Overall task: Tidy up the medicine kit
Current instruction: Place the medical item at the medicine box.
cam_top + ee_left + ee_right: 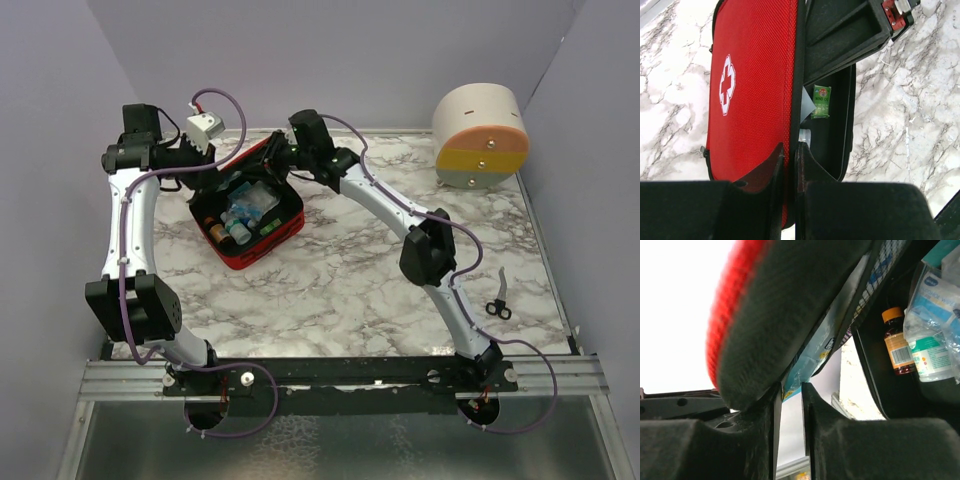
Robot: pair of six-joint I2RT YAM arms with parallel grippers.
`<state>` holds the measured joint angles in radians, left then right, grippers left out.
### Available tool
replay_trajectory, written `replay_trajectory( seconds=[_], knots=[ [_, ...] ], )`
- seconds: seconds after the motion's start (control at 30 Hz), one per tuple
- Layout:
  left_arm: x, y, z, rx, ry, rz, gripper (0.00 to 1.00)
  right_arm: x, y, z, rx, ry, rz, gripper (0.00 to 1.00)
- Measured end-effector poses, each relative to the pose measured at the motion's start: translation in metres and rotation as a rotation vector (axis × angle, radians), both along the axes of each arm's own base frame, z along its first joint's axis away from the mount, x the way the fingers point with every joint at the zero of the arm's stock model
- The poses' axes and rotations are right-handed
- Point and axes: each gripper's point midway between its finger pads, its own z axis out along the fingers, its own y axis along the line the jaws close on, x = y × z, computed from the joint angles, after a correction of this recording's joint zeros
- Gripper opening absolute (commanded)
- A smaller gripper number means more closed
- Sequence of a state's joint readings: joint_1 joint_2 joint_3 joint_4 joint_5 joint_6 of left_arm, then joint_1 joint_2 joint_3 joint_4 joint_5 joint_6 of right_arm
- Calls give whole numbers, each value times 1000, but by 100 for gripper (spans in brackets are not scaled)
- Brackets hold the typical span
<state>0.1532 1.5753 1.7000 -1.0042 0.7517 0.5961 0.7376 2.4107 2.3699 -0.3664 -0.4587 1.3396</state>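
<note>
The red medicine kit (pixel 262 250) lies open at the table's back left, its black inside holding small bottles (pixel 240 232) and blue-white packets (pixel 252 200). Its lid (pixel 250 158) stands raised at the back. My left gripper (pixel 213 180) is shut on the lid's edge (pixel 790 152). The left wrist view shows the red lid (pixel 755 75) with its white cross (pixel 727 84) and a green sachet (pixel 821 101) inside. My right gripper (pixel 280 165) is at the lid's far edge. In the right wrist view it (pixel 790 387) is closing on a blue packet (pixel 812 352) in the lid's pocket. A brown bottle (pixel 897 342) shows behind.
A round cream, orange, yellow and grey drawer container (pixel 481 135) stands at the back right. Black scissors (pixel 499 297) lie near the right edge. Purple walls close the back and sides. Bare marble lies between the kit and the scissors.
</note>
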Motion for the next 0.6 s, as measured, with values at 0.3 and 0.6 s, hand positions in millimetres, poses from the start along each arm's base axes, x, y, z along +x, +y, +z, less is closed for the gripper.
replay_trajectory(
  seconds=[0.3,0.6],
  knots=[
    [-6,-5,-8,5,12,-25,0,0,2,-10,11,22,-9,1],
    [-8,-6,-9,7,-3,-35,0,5,3,-7,34,40,-45,1]
  ],
)
